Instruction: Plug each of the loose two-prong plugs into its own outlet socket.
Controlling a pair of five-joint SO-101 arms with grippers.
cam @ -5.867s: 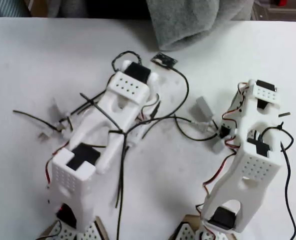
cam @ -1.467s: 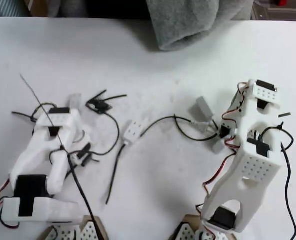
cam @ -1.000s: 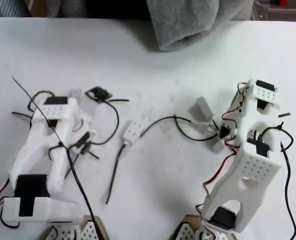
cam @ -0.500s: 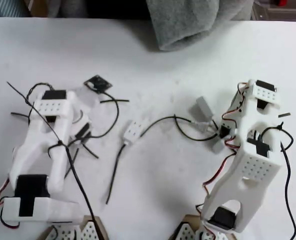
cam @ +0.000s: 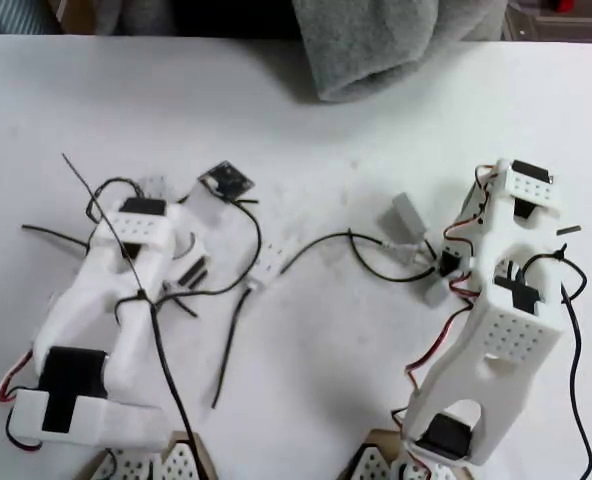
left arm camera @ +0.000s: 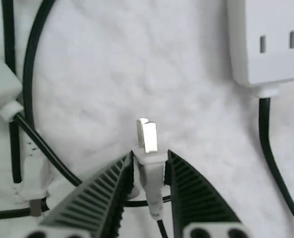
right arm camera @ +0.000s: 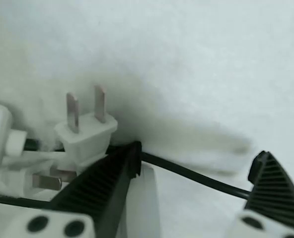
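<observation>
Plug [left arm camera: 148, 166] of smooth white plastic pinched in ribbed left gripper [left arm camera: 150, 155]; right gripper [right arm camera: 199, 154] agape.

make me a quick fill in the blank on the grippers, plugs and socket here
1. The left gripper is ____ on a white plug.
2. The white outlet socket off to the right of the plug's prongs shows ____ slots.
3. The right gripper is ____, with a black cable running between its fingers.

Missing words: shut; two; open
</observation>
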